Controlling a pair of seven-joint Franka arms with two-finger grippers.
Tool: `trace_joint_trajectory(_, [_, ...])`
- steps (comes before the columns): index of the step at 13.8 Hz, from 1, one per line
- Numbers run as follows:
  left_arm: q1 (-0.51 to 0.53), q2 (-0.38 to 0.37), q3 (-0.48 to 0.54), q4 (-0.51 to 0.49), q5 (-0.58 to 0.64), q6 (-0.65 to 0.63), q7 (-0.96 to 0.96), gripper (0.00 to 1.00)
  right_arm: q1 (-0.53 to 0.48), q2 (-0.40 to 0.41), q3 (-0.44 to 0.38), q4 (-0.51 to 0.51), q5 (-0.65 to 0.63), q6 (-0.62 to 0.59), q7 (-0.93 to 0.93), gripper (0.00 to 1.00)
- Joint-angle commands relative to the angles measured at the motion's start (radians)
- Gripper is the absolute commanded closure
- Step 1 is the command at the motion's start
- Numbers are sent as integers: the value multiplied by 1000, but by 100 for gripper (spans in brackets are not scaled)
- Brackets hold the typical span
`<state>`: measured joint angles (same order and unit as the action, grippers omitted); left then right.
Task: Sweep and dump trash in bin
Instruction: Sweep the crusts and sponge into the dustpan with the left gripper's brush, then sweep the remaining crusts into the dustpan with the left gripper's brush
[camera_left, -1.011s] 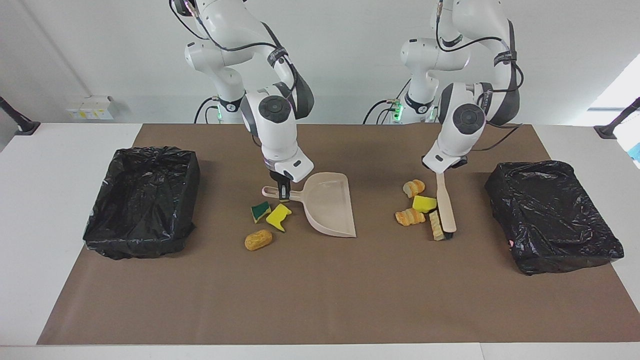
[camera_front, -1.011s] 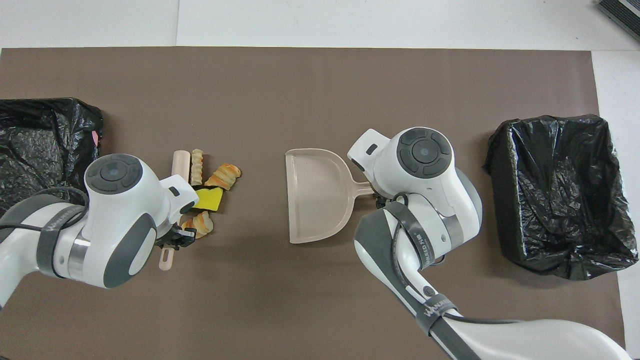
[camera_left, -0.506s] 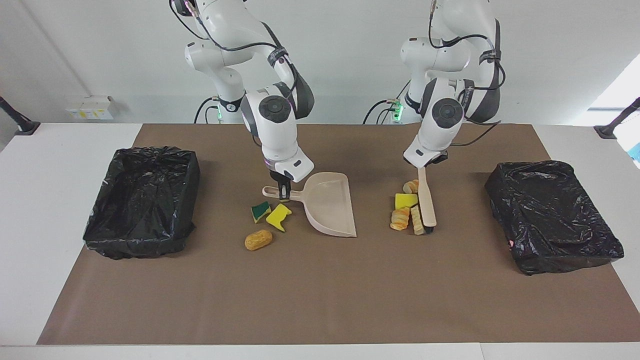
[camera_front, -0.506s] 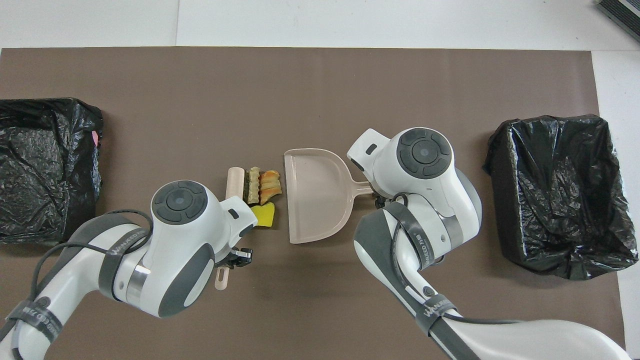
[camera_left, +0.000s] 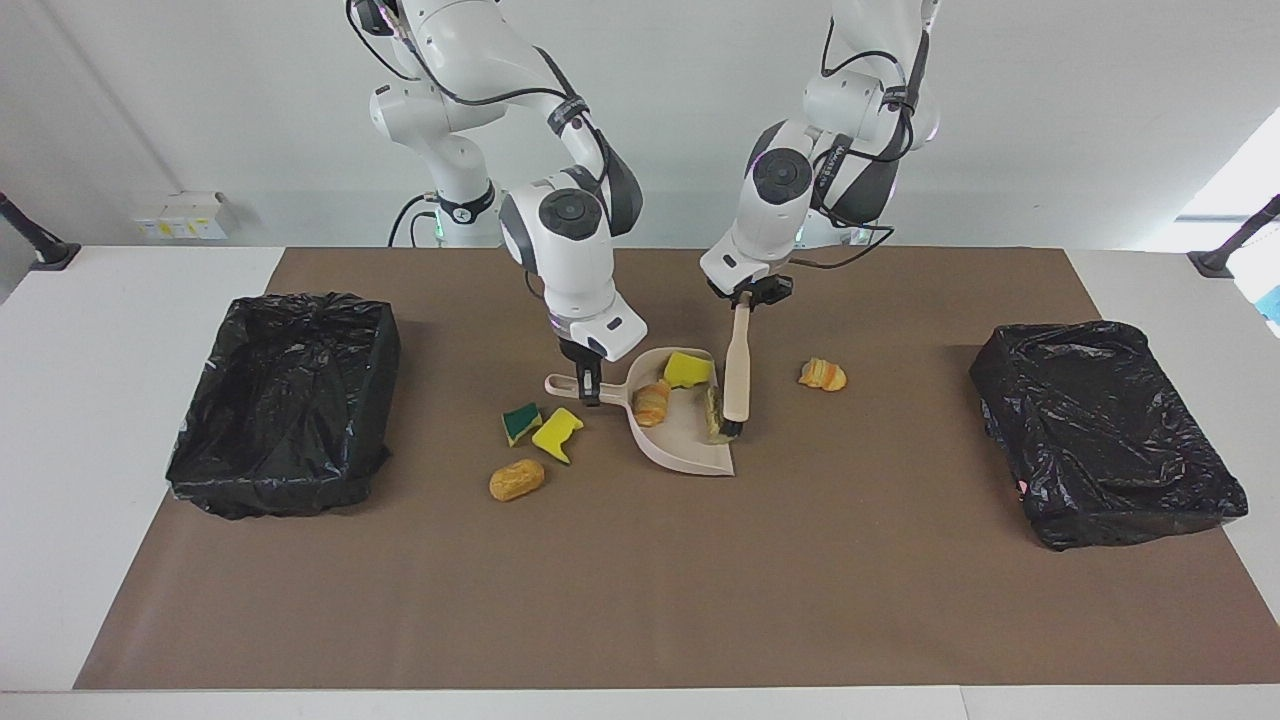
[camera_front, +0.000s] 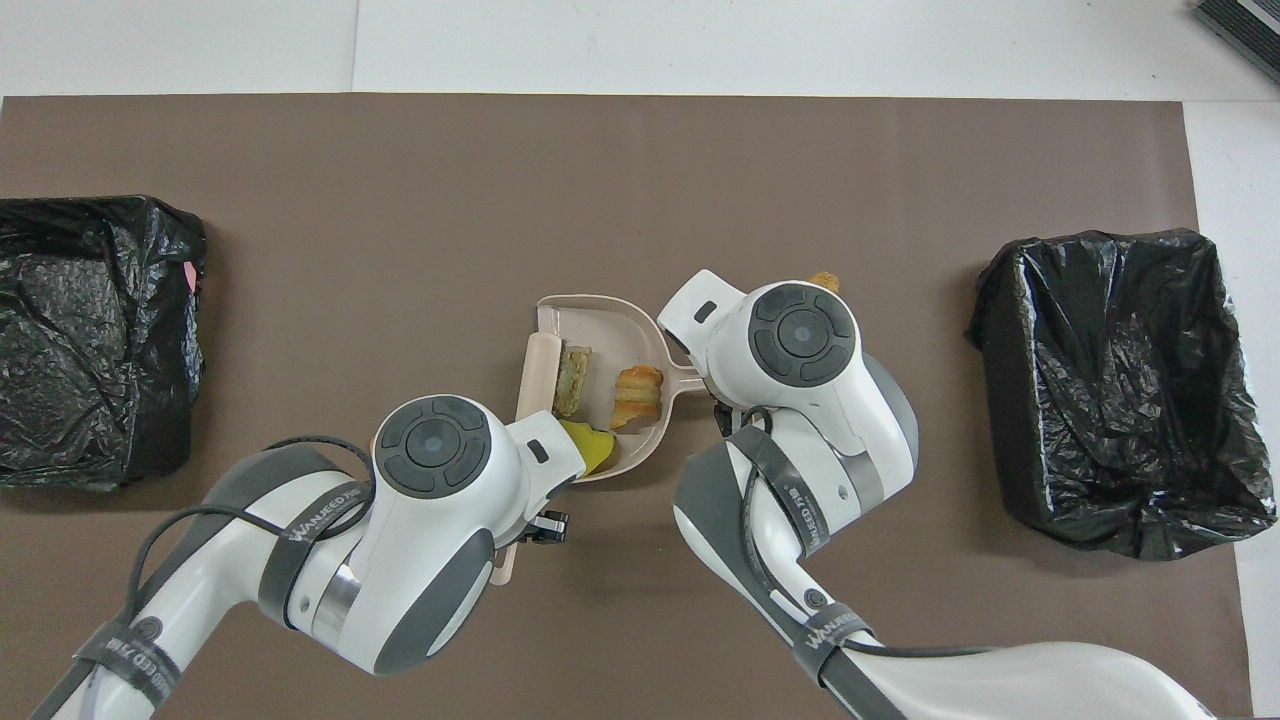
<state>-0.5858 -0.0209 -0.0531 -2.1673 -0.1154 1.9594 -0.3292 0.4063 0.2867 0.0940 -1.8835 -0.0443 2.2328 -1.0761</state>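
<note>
brown mat (camera_left: 640, 600) on a white table (camera_left: 100, 400); left gripper (camera_left: 742, 298) clenched on brush (camera_left: 737, 370), right gripper (camera_left: 588, 385) on dustpan (camera_left: 690, 450) handle; arms hide some trash (camera_left: 540, 432).

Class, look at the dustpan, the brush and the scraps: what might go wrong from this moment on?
1. The dustpan holds three scraps, some near its open lip; tilting it on the way to a bin might spill them.
2. Two bread lumps lie outside the pan, one beside the brush, and may be missed.
</note>
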Motion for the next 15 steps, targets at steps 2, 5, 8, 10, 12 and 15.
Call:
trace_joint_trajectory(2, [6, -2, 25, 90, -23, -193, -31, 100, -3, 11, 3, -2, 29, 30, -4, 100])
trace_joint_trajectory(5, [79, -7, 27, 90, -23, -281, -198, 100, -14, 12, 3, 1, 29, 24, -51, 100])
trace_joint_trajectory(8, [142, -13, 27, 70, -23, -293, -443, 100, -9, 6, 3, 1, 27, 7, -100, 100])
trace_joint_trajectory(10, [190, -19, 27, 54, -23, -312, -517, 100, -1, 2, 3, -2, 26, 4, -105, 100])
trace_joint_trajectory(12, [225, -68, 27, -21, -21, -330, -518, 100, -1, 3, 3, -2, 26, 4, -104, 100])
trace_joint_trajectory(15, [224, -163, 26, -187, -21, -214, -499, 100, -1, 2, 3, -3, 14, 4, -104, 100])
